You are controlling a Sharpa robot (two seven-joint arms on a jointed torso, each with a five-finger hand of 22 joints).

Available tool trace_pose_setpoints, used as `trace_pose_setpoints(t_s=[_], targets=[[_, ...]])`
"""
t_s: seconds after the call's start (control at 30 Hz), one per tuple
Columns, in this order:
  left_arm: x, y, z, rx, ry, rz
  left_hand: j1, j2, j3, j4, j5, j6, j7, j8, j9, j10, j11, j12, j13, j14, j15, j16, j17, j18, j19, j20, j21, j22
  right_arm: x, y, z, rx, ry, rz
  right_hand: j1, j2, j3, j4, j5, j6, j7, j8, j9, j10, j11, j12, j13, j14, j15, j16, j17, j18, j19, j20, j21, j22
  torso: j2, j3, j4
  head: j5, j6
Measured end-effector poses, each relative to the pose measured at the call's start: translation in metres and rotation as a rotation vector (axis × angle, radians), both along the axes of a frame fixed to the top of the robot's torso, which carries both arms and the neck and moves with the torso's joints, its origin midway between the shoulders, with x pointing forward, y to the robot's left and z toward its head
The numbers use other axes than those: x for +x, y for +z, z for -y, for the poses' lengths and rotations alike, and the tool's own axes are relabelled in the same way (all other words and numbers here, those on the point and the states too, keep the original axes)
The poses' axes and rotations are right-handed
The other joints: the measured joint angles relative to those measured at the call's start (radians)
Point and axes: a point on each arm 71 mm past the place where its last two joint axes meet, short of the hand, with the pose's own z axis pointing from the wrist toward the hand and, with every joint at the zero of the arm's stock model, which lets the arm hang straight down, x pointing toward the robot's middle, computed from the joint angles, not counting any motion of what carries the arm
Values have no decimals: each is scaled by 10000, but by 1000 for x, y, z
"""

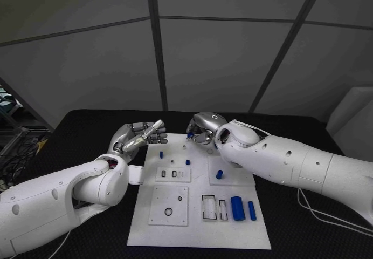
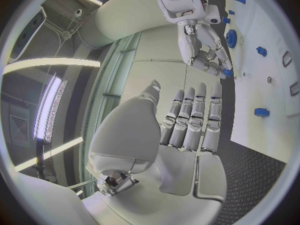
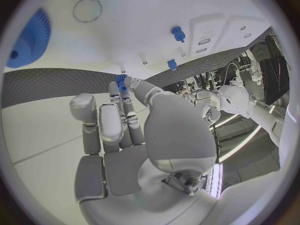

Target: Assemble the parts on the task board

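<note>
1. Silver left hand (image 1: 138, 136), at the task board's far-left corner: raised off the table, fingers straight and side by side in its own wrist view (image 2: 190, 120), nothing in them. Released; probably parked clear so the other hand has room.

2. White rectangular task board (image 1: 151, 229), centre of the black table (image 1: 311, 237): pale inset plates with slots and round holes, evidently sockets for the parts. Small blue pegs standing upright near the far edge (image 1: 161, 155), so some seating looks done.

3. Blue cylindrical parts (image 1: 237, 208), near-right of the board: lying flat beside the dark rectangular slots (image 1: 209, 207), not yet picked up. Likely staged there as stock.

4. Silver right hand (image 1: 204, 129), at the board's far edge: fingers curled downward towards the board. Right wrist view shows a small blue part (image 3: 120, 80) at the fingertips, seemingly pinched. Grasping that part, by the look of it, and holding it close above the white surface, presumably to line it up with a hole.

5. Blue toothed gear (image 3: 28, 40), on the board near the right hand: lying flat, untouched.
</note>
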Motion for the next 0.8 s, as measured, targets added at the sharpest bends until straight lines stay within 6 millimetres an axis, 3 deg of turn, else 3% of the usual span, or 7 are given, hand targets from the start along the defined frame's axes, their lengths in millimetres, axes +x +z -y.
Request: trace_pose_setpoints(t_s=[0.8], targets=[[1,3,2,-16,-37,52,1,0,0,0,0,-38,37,0,0,-10,10,0,1,0,0,-51,7,3,-35,36,0,-2,7,-6,-12,-472,38,-464,-52,-52,55,55,-55,-7,-2,-50,-26,-38,37,-45,6,0,0,37,16,2,-1,0,3,8,13,7,-23,76,-108]])
